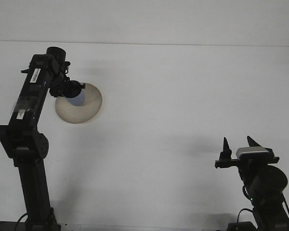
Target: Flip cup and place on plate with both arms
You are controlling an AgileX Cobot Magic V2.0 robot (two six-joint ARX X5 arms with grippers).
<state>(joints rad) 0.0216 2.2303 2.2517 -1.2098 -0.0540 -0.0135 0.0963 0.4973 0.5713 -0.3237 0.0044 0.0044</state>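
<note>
While only the front view is supplied, it fixes the main relation: the left gripper [72, 91] is clamped on the cup [78, 97], which hangs over the plate [84, 109], inside its left part. The cup's long axis appears tilted, its pale end toward the plate; contact cannot be confirmed. The right gripper [239, 144] stands well apart at lower right, fingers spread and empty, so the left arm is plainly nearer. The gripper's dark body masks the cup's upper part and its mouth.
</note>
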